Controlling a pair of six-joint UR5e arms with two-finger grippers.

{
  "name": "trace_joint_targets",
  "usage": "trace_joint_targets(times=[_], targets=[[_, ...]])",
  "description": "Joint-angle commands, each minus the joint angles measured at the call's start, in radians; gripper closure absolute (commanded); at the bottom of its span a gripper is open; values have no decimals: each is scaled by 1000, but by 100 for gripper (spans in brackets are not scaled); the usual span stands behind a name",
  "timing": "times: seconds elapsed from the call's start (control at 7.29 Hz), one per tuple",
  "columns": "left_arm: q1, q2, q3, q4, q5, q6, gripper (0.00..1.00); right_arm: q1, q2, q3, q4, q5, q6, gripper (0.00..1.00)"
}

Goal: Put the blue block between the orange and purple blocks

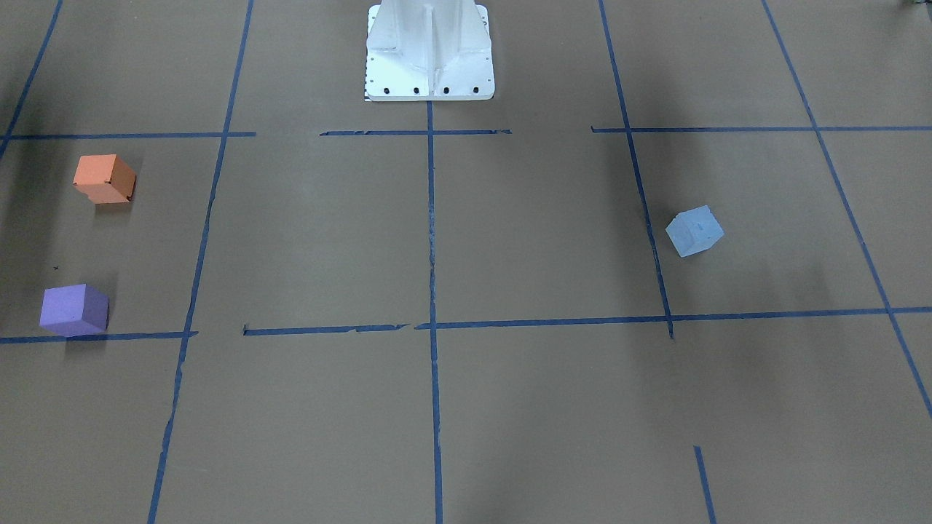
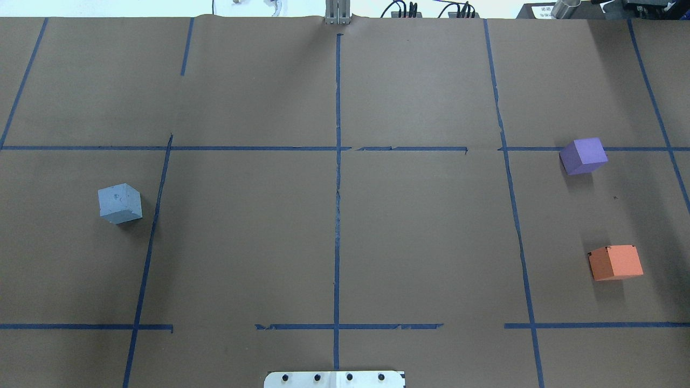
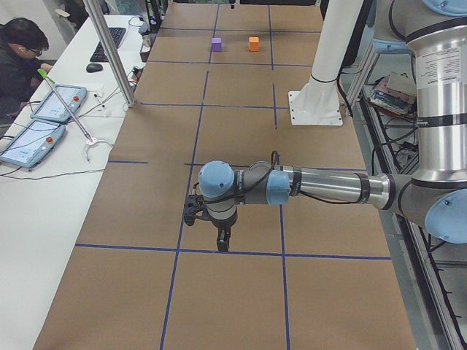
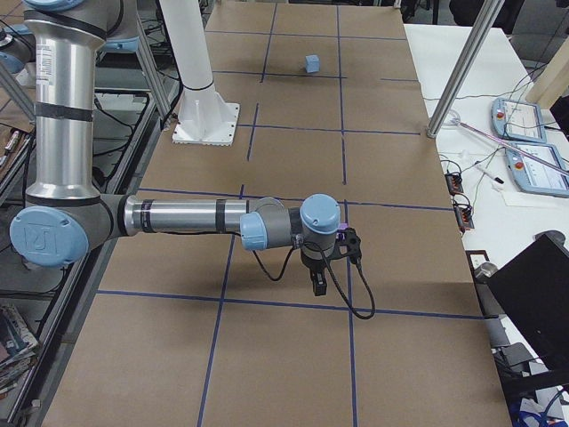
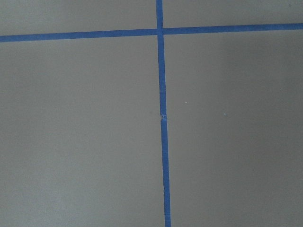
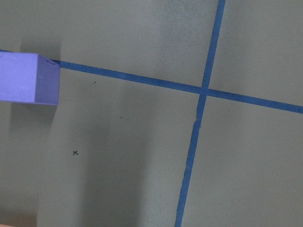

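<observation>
Three blocks are set on the table point(image 2: 242, 242): orange block point(image 2: 615, 262) nearest the base point(image 2: 334, 380), blue block point(image 2: 119, 203) well apart on the left, purple block point(image 2: 583, 156) farthest. The spread of left fingers point(image 3: 221, 242) and right fingers point(image 4: 319, 285) cannot be told. A neighbour may be knocked if the gap is entered off-centre.

The purple block point(image 2: 583, 156) stands toward the right end of the table point(image 2: 420, 242), nearer its far edge. The orange block point(image 2: 615, 262) is nearer the robot's edge, well apart from it, with open surface between them. The blue block point(image 2: 119, 203) stands alone toward the left end, open on every side. A white pedestal point(image 1: 429, 51) rises at the middle of the robot's edge. The left arm point(image 3: 321, 186) and right arm point(image 4: 178, 216) each stretch level above their own end.
</observation>
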Motion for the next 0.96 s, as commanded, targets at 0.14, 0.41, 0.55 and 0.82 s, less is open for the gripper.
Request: trace_joint_targets(times=[0.14,0.41,0.55,0.82], targets=[[2,-2,-6,0,-5,5,0,-2,4,2,0,6,0,0],[13,-34,-5,-50,14,-1,0,-2,8,2,0,26,0,0],[13,-76,3,-131,16,-15,0,-2,10,2,0,28,0,0],[18,-122,20,-222,11,-35,0,-2,10,2,2,28,-2,0]])
